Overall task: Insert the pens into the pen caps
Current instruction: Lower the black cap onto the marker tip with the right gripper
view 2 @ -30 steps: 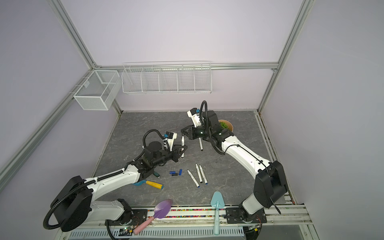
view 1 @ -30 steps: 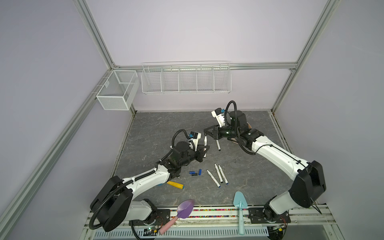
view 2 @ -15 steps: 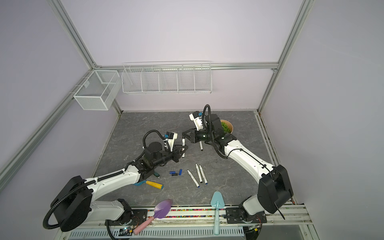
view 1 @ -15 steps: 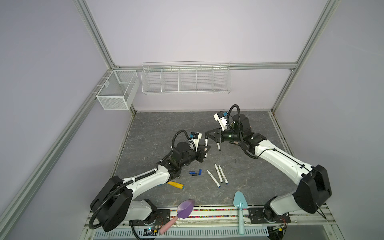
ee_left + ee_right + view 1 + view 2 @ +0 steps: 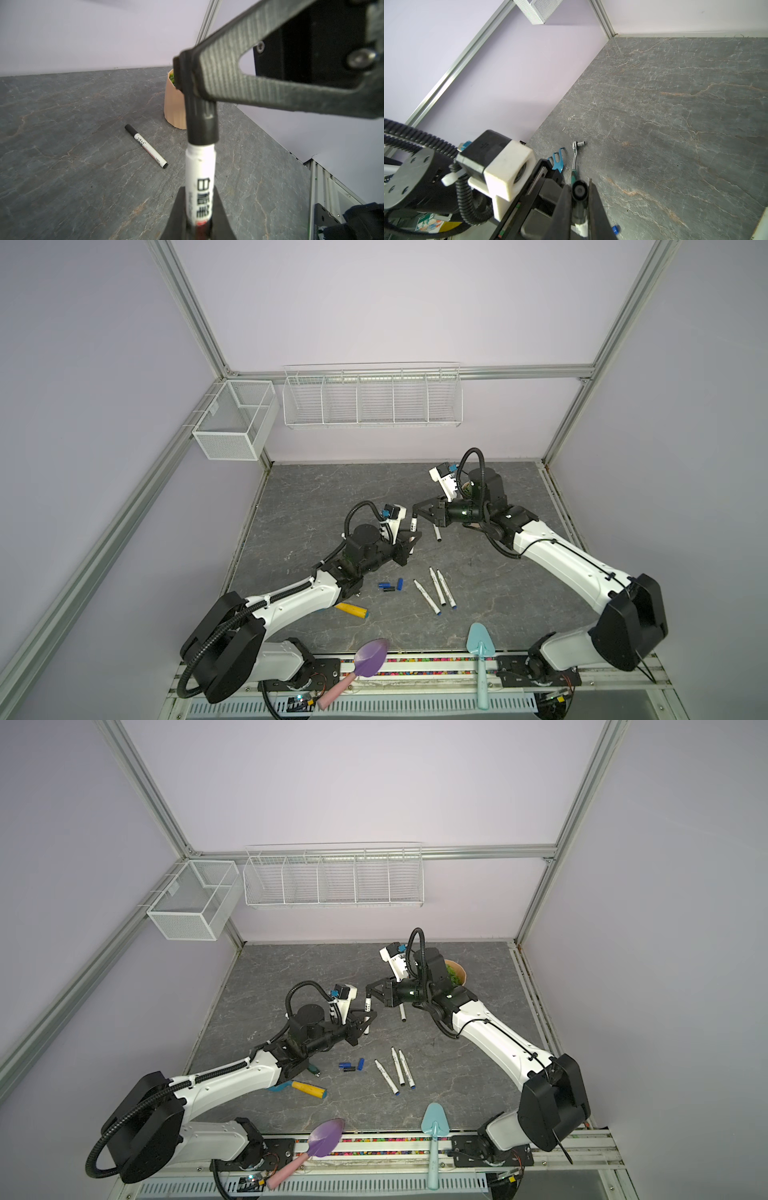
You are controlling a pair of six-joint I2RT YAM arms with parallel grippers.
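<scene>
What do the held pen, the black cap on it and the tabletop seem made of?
Pen: likely plastic, smooth white barrel with printed black characters.
Cap: probably plastic too, black, semi-gloss, with a moulded step.
Tabletop: grey stone or stone-print laminate, matte, pale and rusty veins; which one, I cannot tell.

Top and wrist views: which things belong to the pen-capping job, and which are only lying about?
Job: held pen, black cap on its tip, capped pen, three uncapped pens, loose caps.
Lying about: ratchet wrench, yellow-handled tool, purple scoop, teal trowel, plant pot.
</scene>
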